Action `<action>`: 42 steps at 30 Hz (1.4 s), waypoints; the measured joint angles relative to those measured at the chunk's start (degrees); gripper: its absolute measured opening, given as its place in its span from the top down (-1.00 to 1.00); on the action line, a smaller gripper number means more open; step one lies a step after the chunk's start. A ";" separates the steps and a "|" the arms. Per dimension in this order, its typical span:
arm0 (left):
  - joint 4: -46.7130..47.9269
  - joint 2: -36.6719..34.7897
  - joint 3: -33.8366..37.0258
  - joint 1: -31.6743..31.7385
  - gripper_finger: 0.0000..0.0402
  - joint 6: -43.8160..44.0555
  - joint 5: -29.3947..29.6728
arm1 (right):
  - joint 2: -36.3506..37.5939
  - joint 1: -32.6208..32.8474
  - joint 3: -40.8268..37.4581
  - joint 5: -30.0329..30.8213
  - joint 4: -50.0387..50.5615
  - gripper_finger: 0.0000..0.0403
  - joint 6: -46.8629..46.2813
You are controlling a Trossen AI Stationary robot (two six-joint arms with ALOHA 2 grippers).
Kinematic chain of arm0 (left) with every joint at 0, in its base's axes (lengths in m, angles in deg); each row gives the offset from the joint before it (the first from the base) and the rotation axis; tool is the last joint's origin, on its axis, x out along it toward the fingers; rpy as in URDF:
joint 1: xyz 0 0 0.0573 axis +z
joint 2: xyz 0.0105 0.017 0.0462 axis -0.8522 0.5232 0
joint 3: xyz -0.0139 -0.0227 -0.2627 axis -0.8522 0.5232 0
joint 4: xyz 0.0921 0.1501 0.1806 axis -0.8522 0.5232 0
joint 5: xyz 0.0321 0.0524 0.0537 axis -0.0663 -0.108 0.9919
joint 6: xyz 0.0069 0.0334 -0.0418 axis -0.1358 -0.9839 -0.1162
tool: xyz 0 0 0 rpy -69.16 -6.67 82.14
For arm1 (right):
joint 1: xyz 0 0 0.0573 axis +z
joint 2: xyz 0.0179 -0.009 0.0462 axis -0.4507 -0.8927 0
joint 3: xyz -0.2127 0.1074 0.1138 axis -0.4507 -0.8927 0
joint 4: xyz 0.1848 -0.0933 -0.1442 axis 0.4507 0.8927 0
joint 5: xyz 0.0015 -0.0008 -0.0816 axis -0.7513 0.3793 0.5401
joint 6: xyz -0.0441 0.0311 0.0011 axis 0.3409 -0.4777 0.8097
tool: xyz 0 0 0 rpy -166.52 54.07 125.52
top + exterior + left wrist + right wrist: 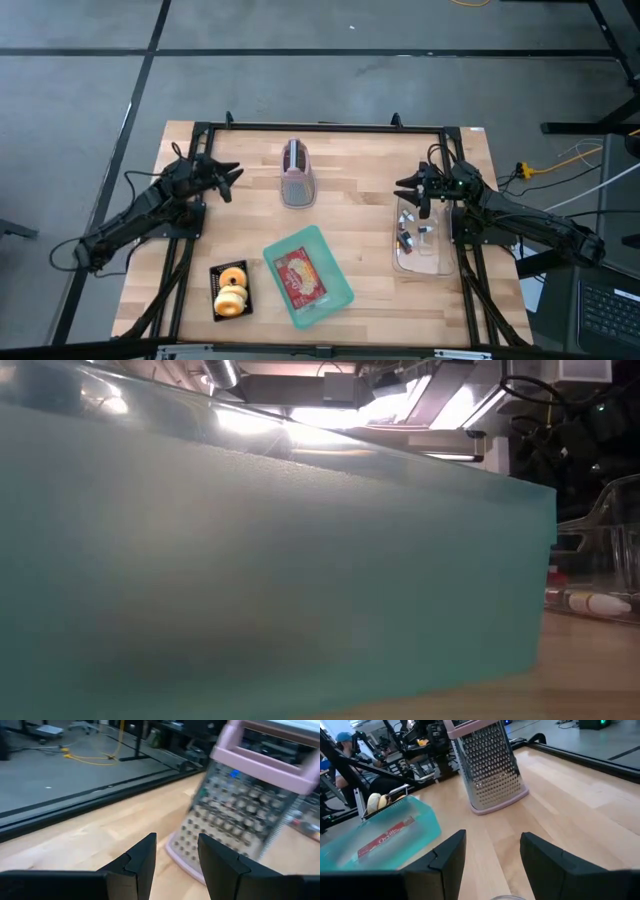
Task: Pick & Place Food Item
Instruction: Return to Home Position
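Observation:
A black tray (231, 290) with two doughnuts stands near the table's near left edge; the doughnuts also show in the right wrist view (376, 801). A teal bin (307, 277) holds a red-and-white packet (300, 277) at the near middle. A pink-framed metal box grater (297, 172) stands upright at the far middle. My left gripper (232, 178) is open and empty left of the grater. My right gripper (408, 189) is open and empty above the far end of a clear tray (422, 240).
The clear tray at the right holds several small items. A black frame (320, 127) runs along the table's far edge and sides. In the low view the teal bin's wall (270, 570) fills most of the picture. A person sits beyond the table in the right wrist view (345, 745).

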 joint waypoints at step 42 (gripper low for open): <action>-22.21 -0.07 5.81 -17.08 0.30 0.07 -0.14 | 25.07 12.02 0.07 5.56 -0.90 0.08 0.04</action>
